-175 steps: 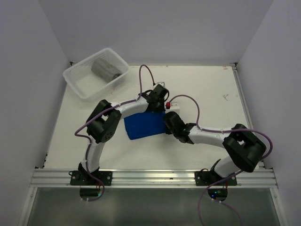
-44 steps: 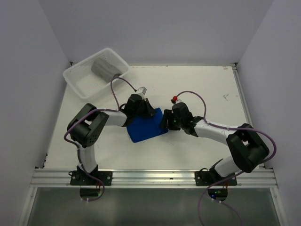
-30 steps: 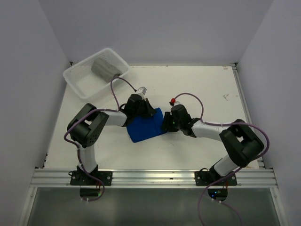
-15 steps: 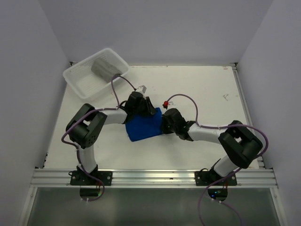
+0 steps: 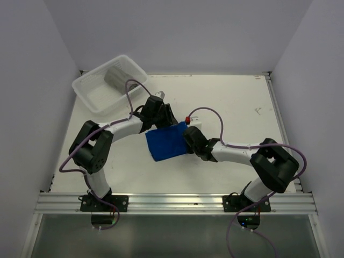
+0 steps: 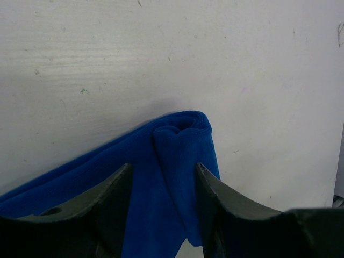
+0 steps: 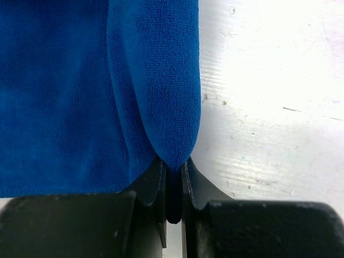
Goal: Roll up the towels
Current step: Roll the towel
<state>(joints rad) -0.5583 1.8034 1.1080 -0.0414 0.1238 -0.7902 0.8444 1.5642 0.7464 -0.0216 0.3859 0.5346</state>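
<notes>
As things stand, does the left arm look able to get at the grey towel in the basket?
Probably yes. The left gripper stands open over the blue towel, holding nothing. The grey towel lies uncovered in the open-topped basket on that arm's side, and nothing stands between them.

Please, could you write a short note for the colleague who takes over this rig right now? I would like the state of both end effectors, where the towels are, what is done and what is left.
Left end effector: open, above the blue towel.
Right end effector: shut on a fold at that towel's edge.
Grey towel: looks rolled, lying in the basket.
Done: the grey one.
Left: roll the blue one, which lies mid-table with only one edge curled.
</notes>
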